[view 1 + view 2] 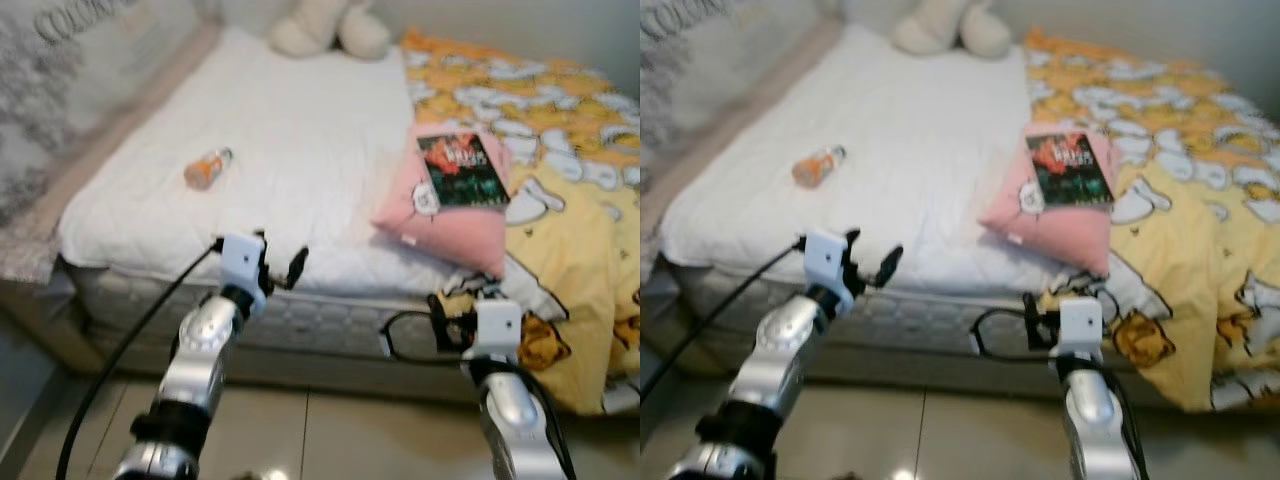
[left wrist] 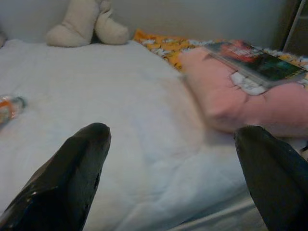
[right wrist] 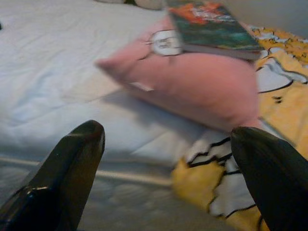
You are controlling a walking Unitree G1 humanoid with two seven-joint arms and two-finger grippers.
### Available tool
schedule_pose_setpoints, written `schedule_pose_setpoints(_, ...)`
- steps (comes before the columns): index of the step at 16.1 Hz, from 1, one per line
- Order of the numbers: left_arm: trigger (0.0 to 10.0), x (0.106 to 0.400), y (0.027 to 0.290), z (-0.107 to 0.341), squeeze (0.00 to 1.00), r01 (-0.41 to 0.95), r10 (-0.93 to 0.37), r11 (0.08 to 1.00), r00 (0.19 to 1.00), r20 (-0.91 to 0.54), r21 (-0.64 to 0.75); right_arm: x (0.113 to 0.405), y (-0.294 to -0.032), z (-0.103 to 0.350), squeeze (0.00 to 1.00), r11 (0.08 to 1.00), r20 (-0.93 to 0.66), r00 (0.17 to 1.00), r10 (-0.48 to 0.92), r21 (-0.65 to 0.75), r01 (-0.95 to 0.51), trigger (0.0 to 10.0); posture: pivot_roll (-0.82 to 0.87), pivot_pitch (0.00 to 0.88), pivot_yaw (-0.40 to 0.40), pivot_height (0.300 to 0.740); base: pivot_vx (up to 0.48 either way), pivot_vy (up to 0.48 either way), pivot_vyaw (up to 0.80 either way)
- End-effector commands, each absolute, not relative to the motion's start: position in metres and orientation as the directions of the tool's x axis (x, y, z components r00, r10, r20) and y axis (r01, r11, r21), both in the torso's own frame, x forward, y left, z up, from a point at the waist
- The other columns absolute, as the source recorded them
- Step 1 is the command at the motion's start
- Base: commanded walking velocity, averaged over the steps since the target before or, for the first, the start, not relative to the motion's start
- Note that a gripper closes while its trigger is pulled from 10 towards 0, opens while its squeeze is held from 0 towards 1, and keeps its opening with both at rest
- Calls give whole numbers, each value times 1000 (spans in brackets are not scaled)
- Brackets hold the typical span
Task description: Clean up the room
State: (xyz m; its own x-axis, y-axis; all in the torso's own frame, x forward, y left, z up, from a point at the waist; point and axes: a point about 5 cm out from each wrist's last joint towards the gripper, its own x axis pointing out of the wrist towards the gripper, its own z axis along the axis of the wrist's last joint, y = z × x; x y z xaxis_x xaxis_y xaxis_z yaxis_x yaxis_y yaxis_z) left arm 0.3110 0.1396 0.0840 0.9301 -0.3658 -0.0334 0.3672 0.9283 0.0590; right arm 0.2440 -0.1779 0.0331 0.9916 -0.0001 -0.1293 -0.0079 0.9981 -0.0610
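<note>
Left claw [image 2: 173, 159] and right claw [image 3: 166, 163] both gape wide, empty — poised at the bed [image 1: 300, 130] edge, touching nothing, facing the pink pillow [image 1: 450, 215]

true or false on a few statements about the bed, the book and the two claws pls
1. The book lies on the pink pillow. True.
2. The orange bottle stands upright on the floor. False: it lies on its side on the white sheet.
3. The left claw is open with nothing between its fingers. True.
4. The right claw is shut on the book. False: it is open, short of the pillow.
5. A plush toy sits at the far end of the bed. True.
</note>
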Motion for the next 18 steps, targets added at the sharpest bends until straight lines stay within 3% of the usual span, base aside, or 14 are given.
schedule_pose_setpoints(1,10000,312,143,81,0,345,-342,935,938,-51,83,248,-172,37,0,998,-114,993,24,-57,-31,10000,58,0,-29,740,0,0,0)
schedule_pose_setpoints(11,10000,310,154,85,0,229,-229,973,973,9,6,250,-183,47,0,1000,-70,997,-10,-23,8,10000,57,0,-39,740,429,0,0)
schedule_pose_setpoints(18,10000,318,159,90,0,168,-168,986,986,16,6,251,-175,44,0,998,-86,996,31,-45,-35,10000,63,0,-37,740,456,0,0)
